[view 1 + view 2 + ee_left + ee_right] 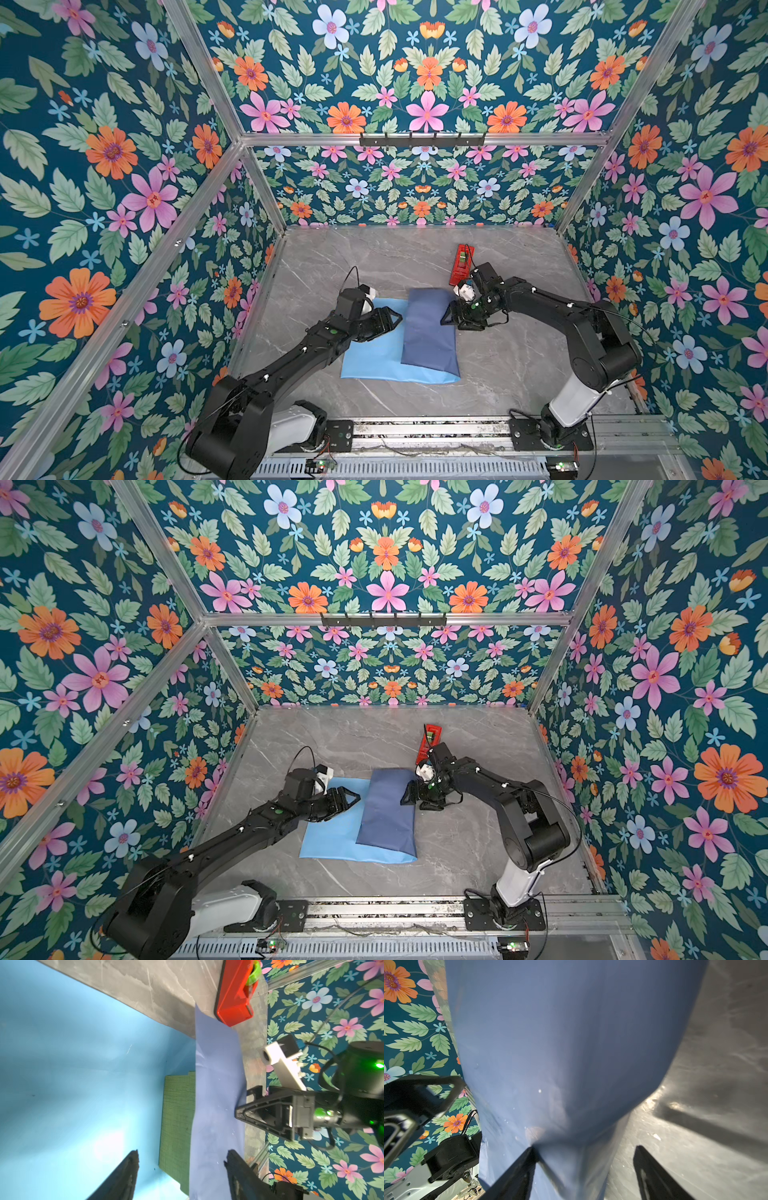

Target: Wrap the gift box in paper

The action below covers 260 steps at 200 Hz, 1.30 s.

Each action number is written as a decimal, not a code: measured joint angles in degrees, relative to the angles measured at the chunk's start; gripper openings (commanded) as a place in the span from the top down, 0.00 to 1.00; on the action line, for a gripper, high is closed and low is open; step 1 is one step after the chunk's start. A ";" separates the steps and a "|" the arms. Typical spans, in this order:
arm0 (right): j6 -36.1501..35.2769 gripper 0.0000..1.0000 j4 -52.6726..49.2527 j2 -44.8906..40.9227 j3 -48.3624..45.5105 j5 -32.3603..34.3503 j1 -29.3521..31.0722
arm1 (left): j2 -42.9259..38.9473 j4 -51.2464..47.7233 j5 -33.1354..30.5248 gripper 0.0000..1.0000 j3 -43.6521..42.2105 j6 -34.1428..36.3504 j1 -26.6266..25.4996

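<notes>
Blue paper (374, 353), one sheet, drapes one gift box (176, 1115) between two tools; left tool (395, 319) and right tool (446, 318) gape, empty.

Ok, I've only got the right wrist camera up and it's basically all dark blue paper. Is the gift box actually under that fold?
Observer: Partly. In the left wrist view an olive-green strip of the gift box sticks out from under the dark flap of the paper.
Operator: Is the rest of the sheet folded over too?
Observer: No. In both top views the light-blue part lies flat on the table on the left arm's side.
Operator: Any tape around?
Observer: Yes, a red tape dispenser sits on the table close to the flap's far right corner.
</notes>
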 measured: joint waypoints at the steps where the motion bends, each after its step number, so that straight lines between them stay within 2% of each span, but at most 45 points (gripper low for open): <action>1: 0.00 0.25 0.00 0.00 0.00 0.00 0.00 | -0.17 -0.20 0.17 0.35 0.00 0.07 -0.07; 54: 0.02 0.25 0.26 -0.20 -0.24 0.04 0.02 | -5.03 -4.35 3.52 0.36 -3.23 1.18 -7.02; 92: 0.00 0.26 0.44 -0.15 -0.35 0.00 0.02 | -1.75 -4.46 3.96 0.48 -5.42 1.11 -11.52; 122: 0.00 0.26 0.31 -0.15 -0.20 0.02 0.02 | -0.90 -4.85 3.48 0.53 -6.99 1.31 -11.82; 191: -0.02 0.26 0.22 0.00 -0.11 0.00 0.02 | -0.92 -4.35 3.23 0.56 -9.57 1.49 -11.93; 212: -0.02 0.26 0.22 0.00 -0.13 0.00 0.02 | -0.61 -3.82 3.13 0.53 -9.49 1.53 -11.93; 235: 0.00 0.26 0.35 -0.07 -0.26 0.00 0.02 | -1.07 -4.28 2.78 0.43 -8.98 2.10 -11.93; 260: 0.00 0.26 0.55 -0.11 -0.42 -0.04 0.00 | -5.03 -7.34 1.01 0.33 -6.82 4.11 -11.43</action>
